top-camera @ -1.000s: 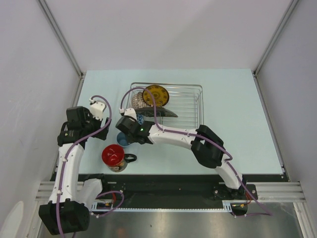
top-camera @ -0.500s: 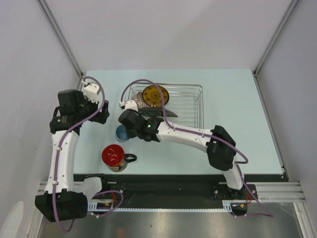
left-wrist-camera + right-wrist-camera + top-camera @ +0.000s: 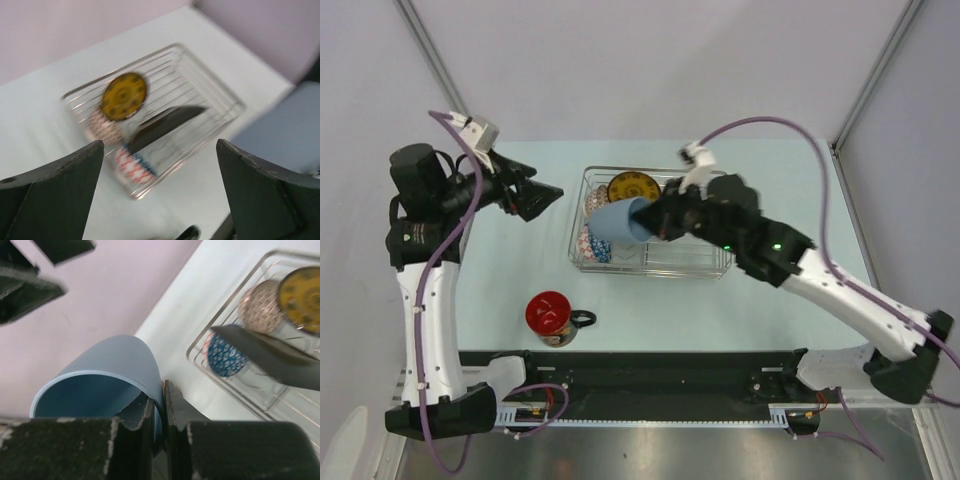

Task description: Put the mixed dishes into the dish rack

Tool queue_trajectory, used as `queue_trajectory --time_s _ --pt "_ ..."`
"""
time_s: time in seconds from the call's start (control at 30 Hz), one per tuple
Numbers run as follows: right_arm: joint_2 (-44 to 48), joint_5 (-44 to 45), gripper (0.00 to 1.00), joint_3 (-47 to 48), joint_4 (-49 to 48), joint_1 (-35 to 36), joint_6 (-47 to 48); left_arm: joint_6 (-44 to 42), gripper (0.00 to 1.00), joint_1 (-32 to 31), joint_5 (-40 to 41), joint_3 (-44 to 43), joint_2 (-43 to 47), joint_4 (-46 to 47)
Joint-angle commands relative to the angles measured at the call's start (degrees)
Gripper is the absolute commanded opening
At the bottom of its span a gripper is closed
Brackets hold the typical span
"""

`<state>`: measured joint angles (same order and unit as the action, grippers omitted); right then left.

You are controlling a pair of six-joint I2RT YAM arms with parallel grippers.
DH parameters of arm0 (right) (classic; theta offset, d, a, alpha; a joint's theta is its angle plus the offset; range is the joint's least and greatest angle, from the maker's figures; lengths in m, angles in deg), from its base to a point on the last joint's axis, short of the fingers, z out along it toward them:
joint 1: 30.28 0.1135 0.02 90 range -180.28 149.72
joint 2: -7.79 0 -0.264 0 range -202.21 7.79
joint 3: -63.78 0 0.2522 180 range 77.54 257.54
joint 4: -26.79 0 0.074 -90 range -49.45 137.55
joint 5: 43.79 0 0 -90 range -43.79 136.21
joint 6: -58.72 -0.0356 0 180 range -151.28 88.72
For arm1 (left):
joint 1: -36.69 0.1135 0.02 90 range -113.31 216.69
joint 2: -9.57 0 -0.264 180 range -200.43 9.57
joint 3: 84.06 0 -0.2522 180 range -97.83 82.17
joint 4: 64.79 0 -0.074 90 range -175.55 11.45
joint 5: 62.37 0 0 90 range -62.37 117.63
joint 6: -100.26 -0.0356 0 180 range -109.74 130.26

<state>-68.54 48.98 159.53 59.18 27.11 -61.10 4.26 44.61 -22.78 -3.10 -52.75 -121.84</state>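
Note:
My right gripper [image 3: 642, 218] is shut on the rim of the light-blue cup [image 3: 618, 222], one finger inside and one outside [image 3: 162, 390]. It holds the cup [image 3: 115, 360] on its side in the air over the left part of the dish rack [image 3: 724, 205]. In the rack stand the dark plate with the yellow motif [image 3: 633, 187], the reddish-white bowl [image 3: 594, 200] and the blue-patterned bowl [image 3: 592, 245]. The red-inside mug [image 3: 552, 318] stands on the table near the front edge. My left gripper [image 3: 542, 195] is open and empty, raised left of the rack [image 3: 159, 150].
The rack's right half [image 3: 695, 225] holds only bare wire. A grey wall panel [image 3: 380, 120] stands close behind my left arm. The light-blue table [image 3: 790, 200] stretches to the right of the rack.
My right gripper has lifted the cup off the table and carried it up and right over the rack. My left arm has risen and moved forward.

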Motion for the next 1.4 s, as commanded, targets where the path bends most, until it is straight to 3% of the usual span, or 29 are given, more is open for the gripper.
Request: queue_trajectory --time_s 0.0,0.03,0.07,0.1,0.2,0.23,0.3,0.33,0.47,0.63,0.8,0.9,1.0,1.07,1.1,1.13,1.2,1.37 --pt "9.44 -10.21 0.0 -7.45 -3.07 -7.97 -4.45 30.43 1.0 0.34 -26.11 3.07 0.36 30.35" --pt "10.58 -12.15 0.0 -8.77 -3.6 -9.82 -6.63 41.48 1.0 0.25 -28.84 10.06 0.36 42.98" --pt "12.77 -13.56 0.0 -11.39 -5.08 -11.14 -8.22 64.83 1.0 -0.88 -30.6 13.35 0.01 72.0" --pt "13.57 -16.01 0.0 -12.46 -6.4 -13.59 -9.45 74.11 1.0 -1.67 -30.97 15.56 -2.51 83.25" --pt "14.11 -21.72 0.0 -15.54 -12.73 -16.42 -14.64 98.93 1.0 -6.42 -30.71 18.56 -8.57 111.51" --pt "13.76 -22.88 0.0 -15.81 -14.22 -16.95 -16.13 111.34 1.0 -9.04 -30.01 19.09 -10.43 126.98" --pt "12.71 -25.25 0.0 -16.51 -17.92 -17.57 -19.12 123.89 1.0 -10.82 -26.78 18.4 -14.03 141.04" --pt "12.35 -26.05 0.0 -16.78 -19.84 -18.09 -20.0 125.6 1.0 -11.69 -26.41 18.39 -15.88 142.15" --pt "11.3 -30.53 0.0 -17.48 -26.61 -19.68 -25.27 117.37 1.0 -13.02 -28.34 21.11 -15.02 134.97" --pt "10.24 -31.86 0.0 -18.19 -30.32 -21.0 -29.15 117.71 1.0 -14.78 -28.95 24.45 -15.11 136.63" --pt "7.96 -32.47 0.0 -18.63 -36.11 -21.35 -32.66 106.92 1.0 -19.17 -30.18 26.38 -12.12 124.96" --pt "6.03 -32.73 0.0 -18.72 -38.67 -21.09 -34.33 99.1 1.0 -20.49 -29.75 26.57 -10.45 115.3" --pt "4.62 -32.38 0.0 -18.8 -39.81 -20.56 -34.69 86.37 1.0 -21.63 -29.13 24.64 -7.91 99.42" --pt "3.92 -32.47 0.0 -18.89 -40.6 -20.21 -34.78 67.77 1.0 -22.6 -27.56 22.01 -6.41 76.16" --pt "3.65 -32.38 0.0 -18.89 -40.61 -20.03 -34.69 60.56 1.0 -22.86 -26.68 17.99 -5.45 59.1" --pt "3.56 -32.04 0.0 -18.98 -40.43 -19.94 -34.6 49.09 1.0 -23.73 -25.88 15.95 -5.53 52.76" --pt "3.21 -31.77 0.0 -19.07 -40.26 -19.59 -34.07 45.91 1.0 -24.44 -25.44 13.83 -6.31 48.13" --pt "2.33 -31.86 0.0 -19.59 -41.57 -18.8 -34.42 47.31 1.0 -24.71 -24.38 14.79 -7.11 49.53"
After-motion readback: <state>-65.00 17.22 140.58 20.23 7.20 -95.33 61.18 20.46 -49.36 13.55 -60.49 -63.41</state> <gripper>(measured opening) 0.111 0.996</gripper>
